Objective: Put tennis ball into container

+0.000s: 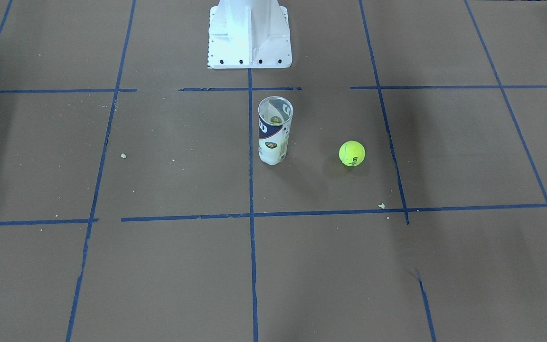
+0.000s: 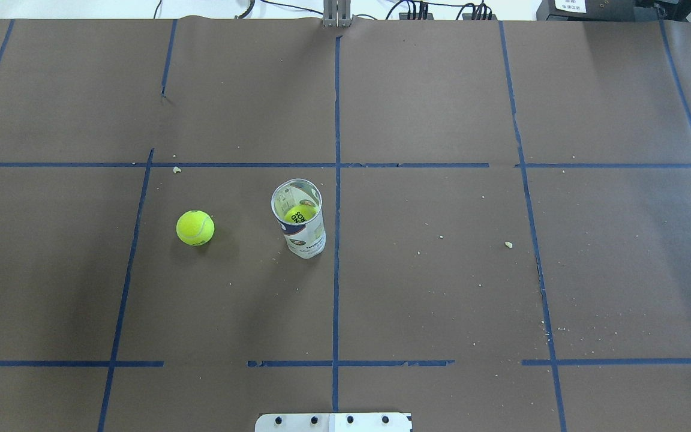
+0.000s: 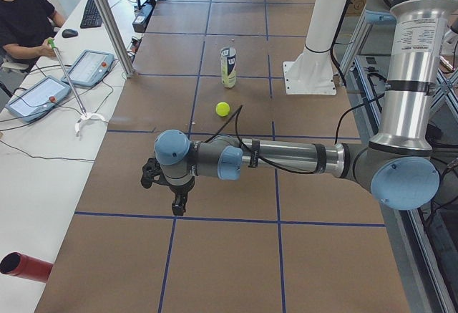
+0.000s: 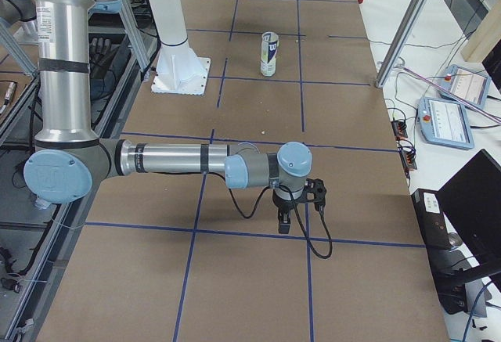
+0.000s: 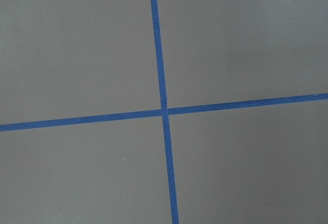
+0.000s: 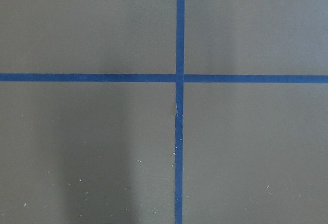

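Note:
A yellow-green tennis ball [image 1: 352, 153] [image 2: 195, 227] [image 3: 222, 108] lies free on the brown paper. The container [image 1: 275, 130] [image 2: 300, 219] [image 3: 227, 67] [image 4: 269, 53] stands upright a little way from it, on the side nearer the table's middle line. From overhead, a second yellow-green ball [image 2: 299, 214] shows inside the can. My left gripper [image 3: 177, 209] hangs far out toward the table's left end, well away from both. My right gripper [image 4: 283, 228] hangs toward the right end. Both show only in the side views, so I cannot tell whether they are open or shut. Both wrist views show only paper and blue tape.
The white robot pedestal [image 1: 249, 33] [image 2: 333, 422] [image 3: 311, 62] stands behind the can. Blue tape lines grid the brown paper, with small crumbs [image 2: 508, 244] scattered about. A seated operator [image 3: 21, 12] and tablets [image 3: 86, 66] are at a side desk.

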Controlling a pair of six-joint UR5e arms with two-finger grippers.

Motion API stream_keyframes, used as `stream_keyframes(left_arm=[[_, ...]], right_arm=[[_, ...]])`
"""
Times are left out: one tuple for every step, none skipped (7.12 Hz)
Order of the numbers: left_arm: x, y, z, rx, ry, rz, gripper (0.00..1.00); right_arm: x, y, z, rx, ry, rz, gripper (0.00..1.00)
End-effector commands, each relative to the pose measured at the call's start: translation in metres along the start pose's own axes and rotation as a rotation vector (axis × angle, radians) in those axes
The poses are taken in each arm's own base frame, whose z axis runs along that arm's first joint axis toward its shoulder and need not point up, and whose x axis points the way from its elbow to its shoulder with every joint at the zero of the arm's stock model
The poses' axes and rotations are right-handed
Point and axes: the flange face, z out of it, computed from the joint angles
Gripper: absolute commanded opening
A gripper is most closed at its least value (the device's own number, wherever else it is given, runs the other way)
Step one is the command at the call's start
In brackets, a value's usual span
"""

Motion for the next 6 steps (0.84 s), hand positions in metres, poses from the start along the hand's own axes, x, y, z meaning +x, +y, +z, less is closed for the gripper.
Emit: stream_keyframes(left_arm=[[-0.001,0.001,0.001,-0.002,0.0,0.001,1.0],[0.001,0.0,0.0,0.001,0.0,0.003,1.0],[0.005,-0.002,-0.005,0.01,0.0,0.009,1.0],[0.011,-0.008,-0.01,0.02,0.0,0.021,1.0],[0.021,-0.014,-0.019,0.039,-0.002,0.04,1.0],[0.033,-0.019,-0.03,0.062,-0.006,0.062,1.0]], right_arm=[[0.0,0.0,0.0,0.0,0.0,0.0,1.0],[0.0,0.0,0.0,0.0,0.0,0.0,1.0],[0.0,0.0,0.0,0.0,0.0,0.0,1.0],[0.0,0.0,0.0,0.0,0.0,0.0,1.0],[0.0,0.0,0.0,0.0,0.0,0.0,1.0],[-0.001,0.0,0.0,-0.001,0.0,-0.001,1.0]])
